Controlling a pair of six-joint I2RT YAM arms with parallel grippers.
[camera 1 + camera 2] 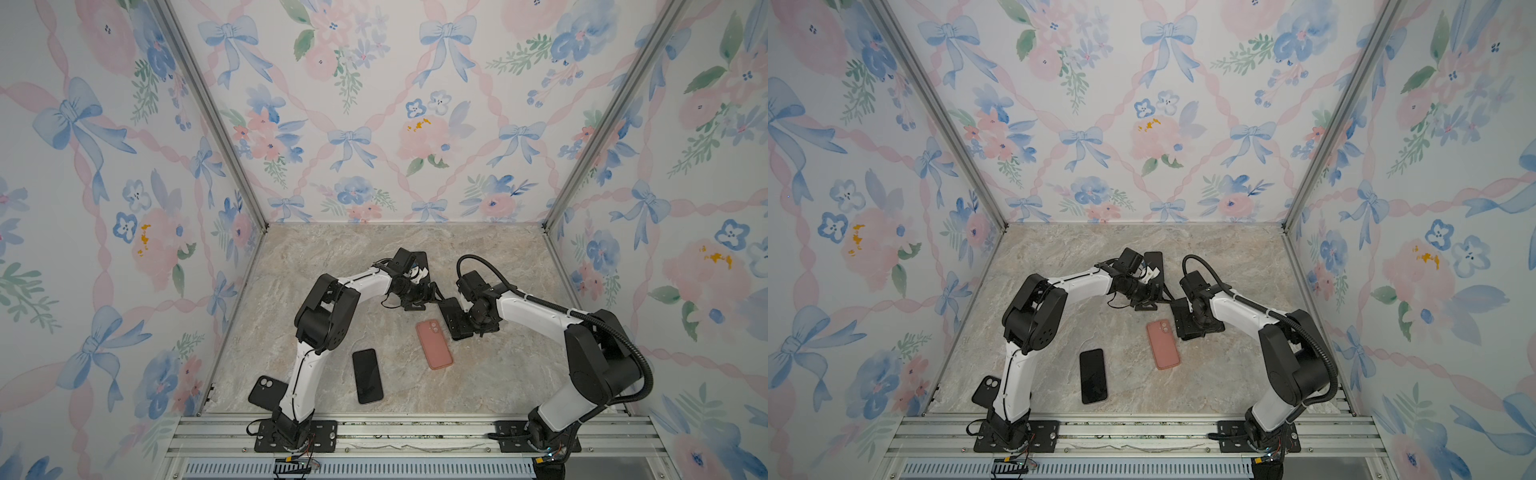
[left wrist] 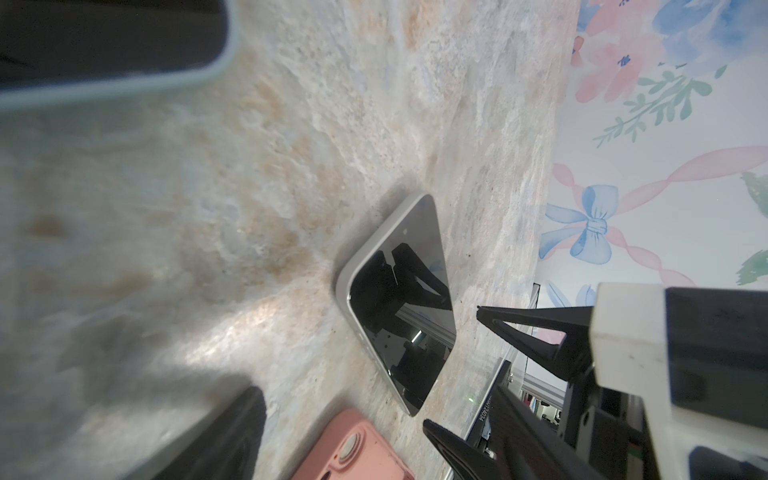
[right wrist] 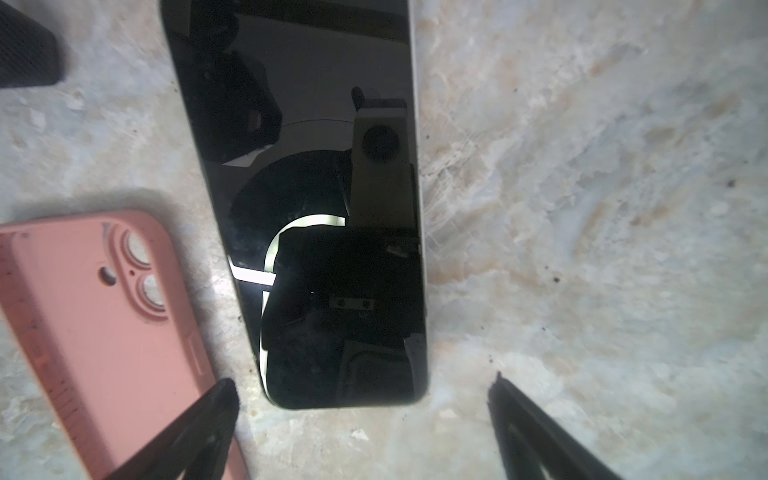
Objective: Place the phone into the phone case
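Phone [image 1: 367,376] lies screen-up, lower centre of marble table [image 1: 498,374], left of pink case [image 1: 434,344], apart. Left gripper [image 2: 451,370] and right gripper [image 3: 365,401] both spread, empty.

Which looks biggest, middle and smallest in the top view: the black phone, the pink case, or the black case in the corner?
1. The black phone and pink case: about alike, so tied for largest.
2. The black case: smallest showing, but the left arm hides part of it.
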